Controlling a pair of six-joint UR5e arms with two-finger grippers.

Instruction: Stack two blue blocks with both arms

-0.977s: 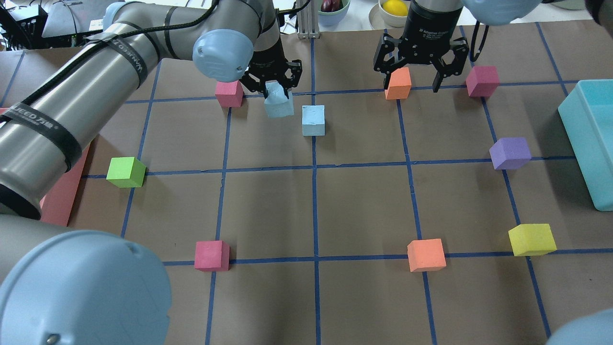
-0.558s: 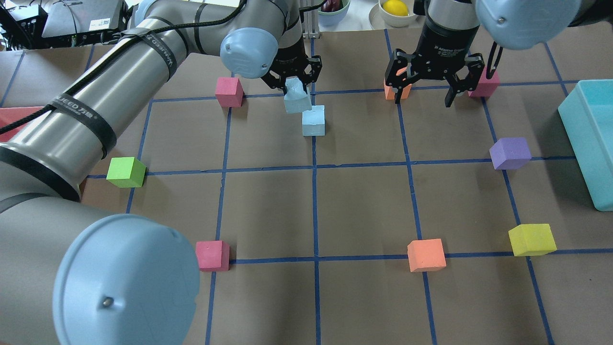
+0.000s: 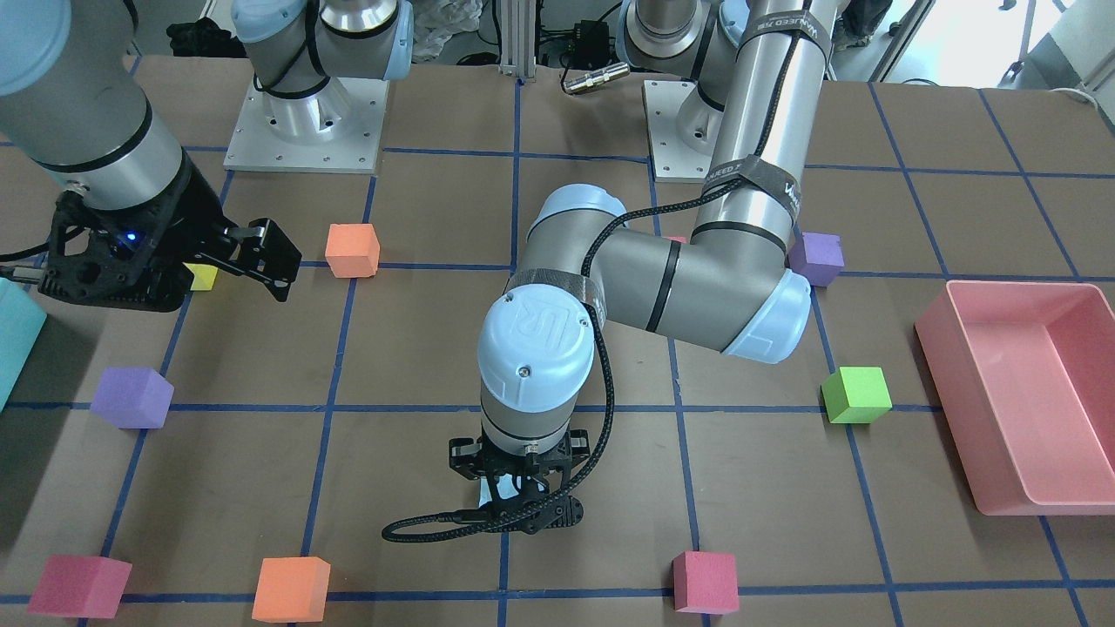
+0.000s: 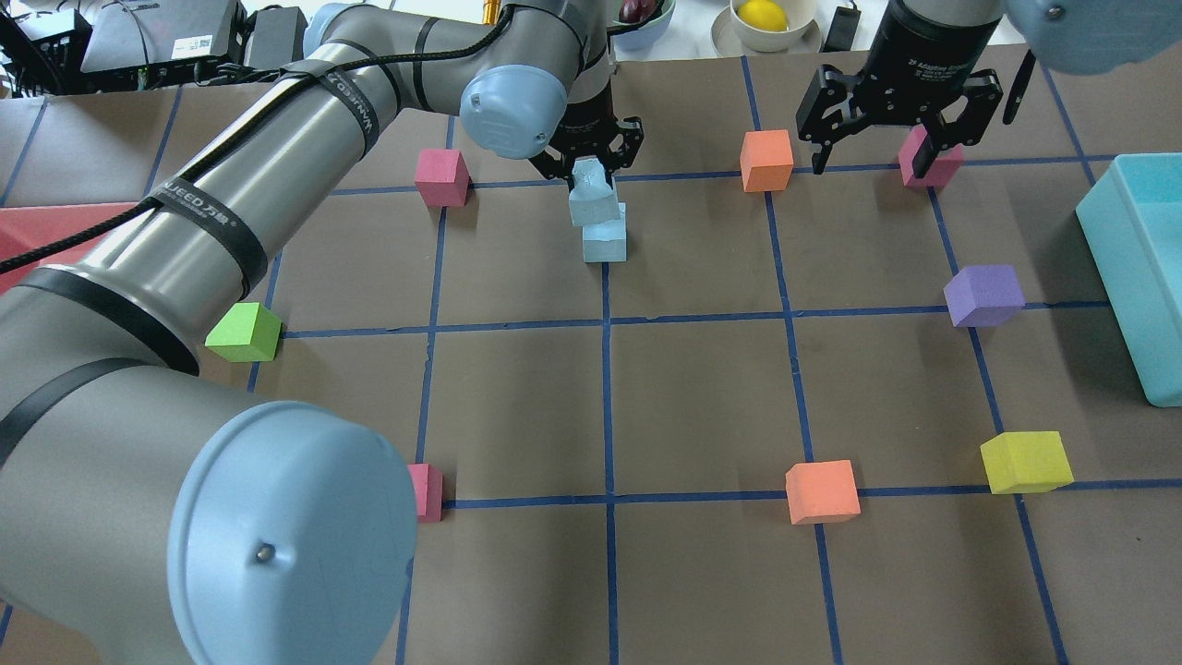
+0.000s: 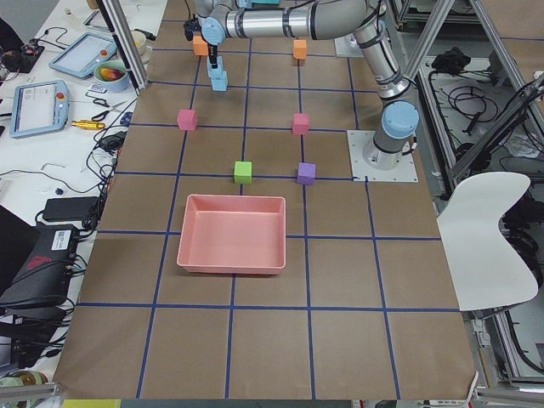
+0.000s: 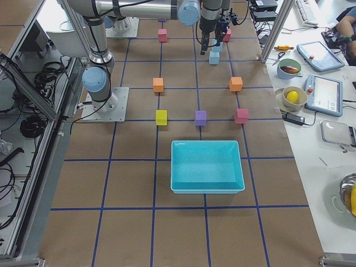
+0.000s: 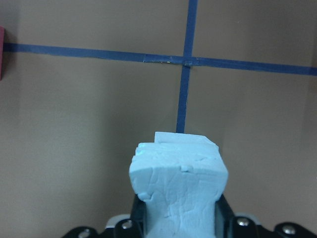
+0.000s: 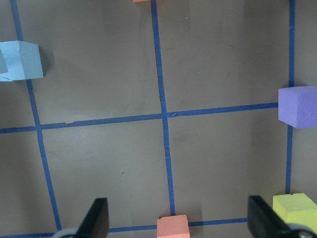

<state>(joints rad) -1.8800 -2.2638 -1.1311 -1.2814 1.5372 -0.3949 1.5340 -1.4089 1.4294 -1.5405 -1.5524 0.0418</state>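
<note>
My left gripper (image 4: 591,164) is shut on one pale blue block (image 4: 591,201), held tilted just above the second blue block (image 4: 605,242), which rests on the table by a tape line. From overhead the held block overlaps the resting one's far-left part. In the left wrist view the held block (image 7: 178,193) fills the jaws and the resting block's edge (image 7: 182,138) peeks out behind it. My right gripper (image 4: 873,159) is open and empty, up between an orange cube (image 4: 766,160) and a pink cube (image 4: 934,159). In the right wrist view (image 8: 179,218) the resting blue block (image 8: 21,59) sits far left.
A teal bin (image 4: 1136,268) stands at the right edge and a pink tray (image 3: 1019,488) on the robot's left side. Cubes lie around the grid: pink (image 4: 441,177), green (image 4: 242,332), purple (image 4: 983,296), yellow (image 4: 1025,462), orange (image 4: 822,491).
My left arm carried the blue block rightward from beside the resting blue block to just over it. My right gripper moved right, staying open.
</note>
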